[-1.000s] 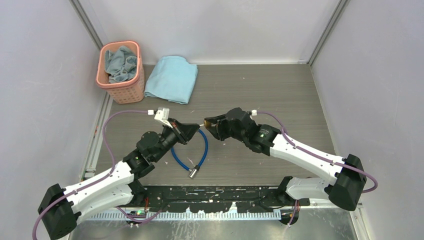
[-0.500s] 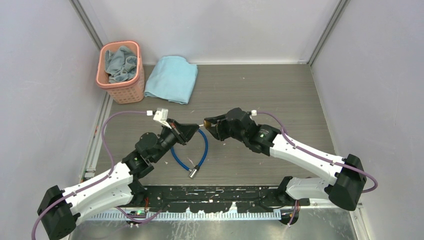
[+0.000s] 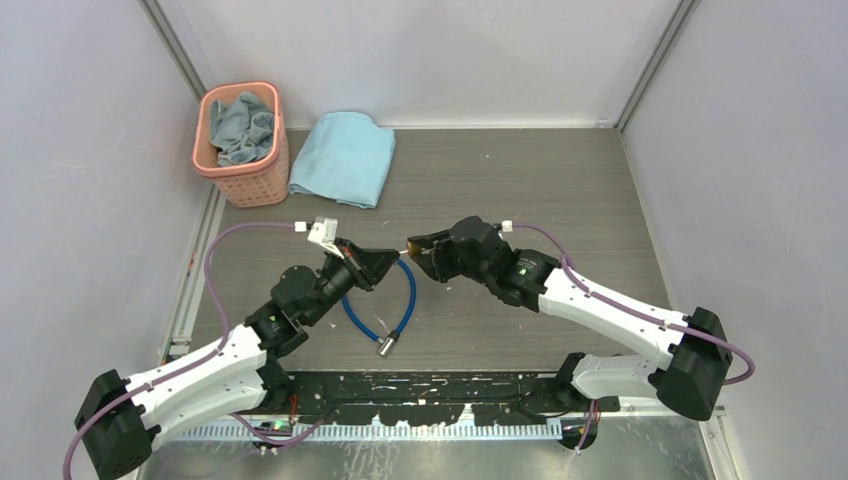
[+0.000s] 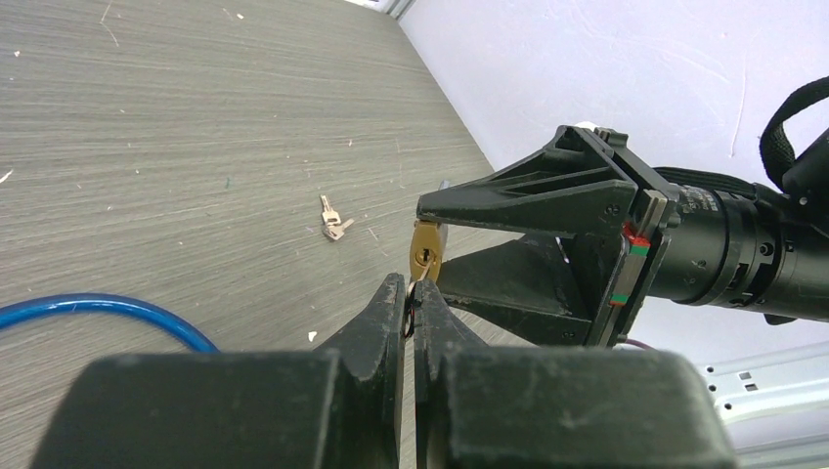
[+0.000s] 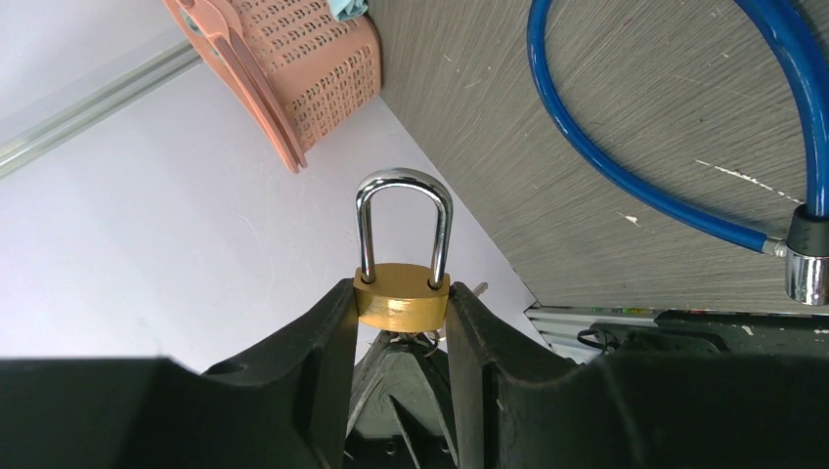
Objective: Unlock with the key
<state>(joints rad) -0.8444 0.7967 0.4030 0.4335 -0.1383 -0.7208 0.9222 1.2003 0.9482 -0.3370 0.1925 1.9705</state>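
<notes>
So we're at the key-into-lock step. The left gripper (image 4: 411, 295) has its fingers pressed together, pinching the key (image 4: 417, 285) right at their tips, dead center of the left wrist view. Only a sliver of it shows. The right gripper (image 5: 402, 293) is clamped on the brass padlock (image 5: 401, 305) by its body, low center in the right wrist view, with the shackle (image 5: 404, 210) pointing up. Both shackle legs sit in the body, so I'd say it's not unlocked yet.

In the left wrist view the padlock's keyhole faces the key, and the key tip seems to sit at the lock's lower edge, not in the slot. Can't tell for sure though. My guess for the next move is a tiny nudge to line the blade up with the slot, then push in and twist while the right side holds steady.

Counts:
- 2 grippers
- 1 padlock
- 1 pinched key, plus what looks like 2 loose keys (image 4: 332, 220) on the table (image 3: 520, 180), left of center in the left wrist view
- 1 blue cable (image 3: 411, 295), center of the top view
- 1 pink basket (image 3: 245, 185), upper left, with 1 cloth (image 3: 242, 125) in it
- 1 light blue towel (image 3: 345, 158) beside the basket
</notes>
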